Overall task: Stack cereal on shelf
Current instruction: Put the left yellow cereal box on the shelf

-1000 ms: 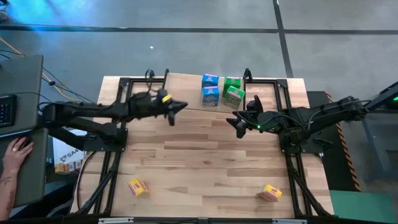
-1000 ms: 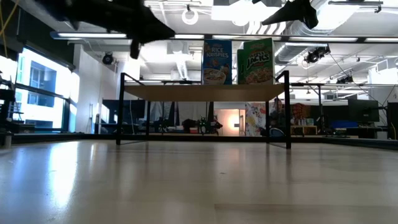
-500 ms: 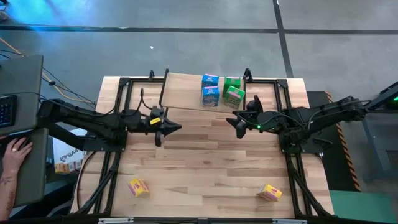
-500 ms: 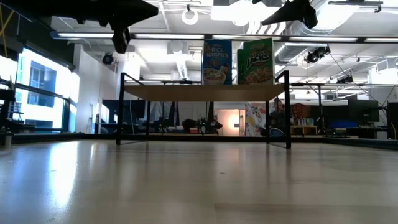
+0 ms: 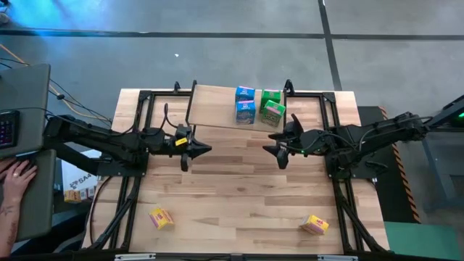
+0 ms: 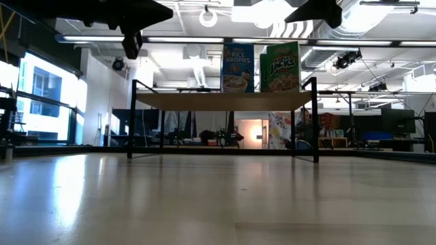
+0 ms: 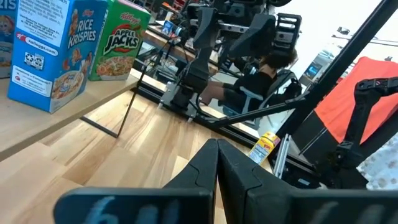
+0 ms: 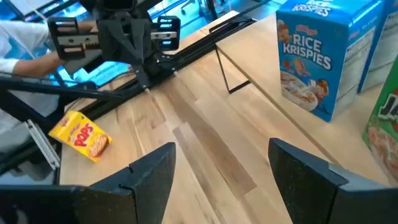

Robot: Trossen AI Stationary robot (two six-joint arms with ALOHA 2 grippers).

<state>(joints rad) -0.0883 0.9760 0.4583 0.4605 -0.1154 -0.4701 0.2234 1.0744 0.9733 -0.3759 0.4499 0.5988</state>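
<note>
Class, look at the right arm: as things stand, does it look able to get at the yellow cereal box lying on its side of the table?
Probably yes. The right gripper is open and empty, and only bare table lies between it and the yellow cereal box.

Blue box [image 8: 317, 59] – Rice Krispies, green box [image 7: 117, 46] – Apple Jacks

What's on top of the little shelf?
The shelf holds blue cereal boxes and green cereal boxes. From the low view only two boxes show clearly; the ones behind are hidden or nearly so.
</note>
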